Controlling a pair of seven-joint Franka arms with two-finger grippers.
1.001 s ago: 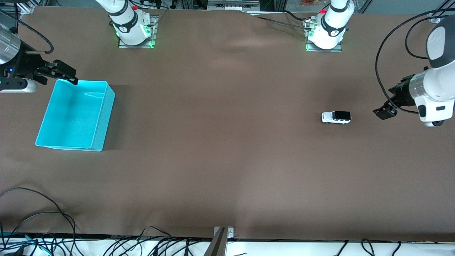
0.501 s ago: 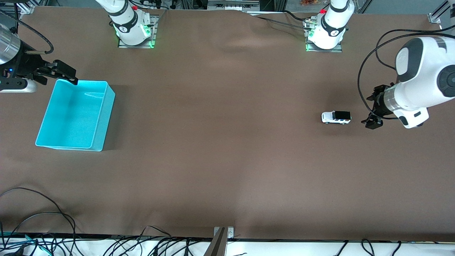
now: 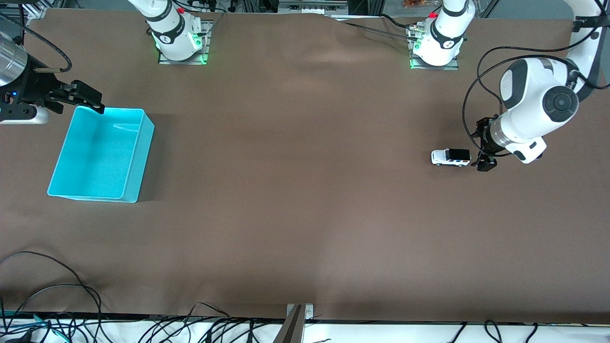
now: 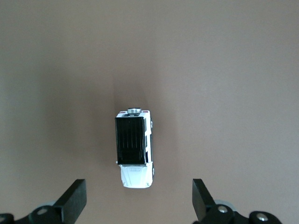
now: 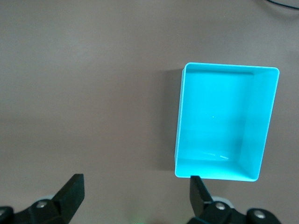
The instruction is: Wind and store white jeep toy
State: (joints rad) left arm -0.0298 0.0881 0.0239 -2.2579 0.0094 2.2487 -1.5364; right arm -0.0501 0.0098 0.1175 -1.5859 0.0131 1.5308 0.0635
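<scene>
The white jeep toy (image 3: 451, 157) (image 4: 134, 148), with a black roof, stands on its wheels on the brown table toward the left arm's end. My left gripper (image 3: 485, 161) (image 4: 138, 198) hangs close by it, just on the side toward the left arm's end. It is open and holds nothing. In the left wrist view the jeep is centred between the fingers (image 4: 74, 196), white hood toward them, untouched. My right gripper (image 3: 88, 98) (image 5: 135, 189) waits open and empty over the corner of the cyan bin (image 3: 142, 157) (image 5: 224, 116), which is empty.
Brown cloth covers the whole table, with a wide bare stretch between the bin and the jeep. Both arm bases (image 3: 177, 42) (image 3: 436, 45) stand along the table's edge farthest from the front camera. Loose cables (image 3: 57, 286) lie along the nearest edge.
The left arm has swung in from the table's end toward the jeep and come down beside it, fingers still open. The right arm, jeep and bin have not moved.
</scene>
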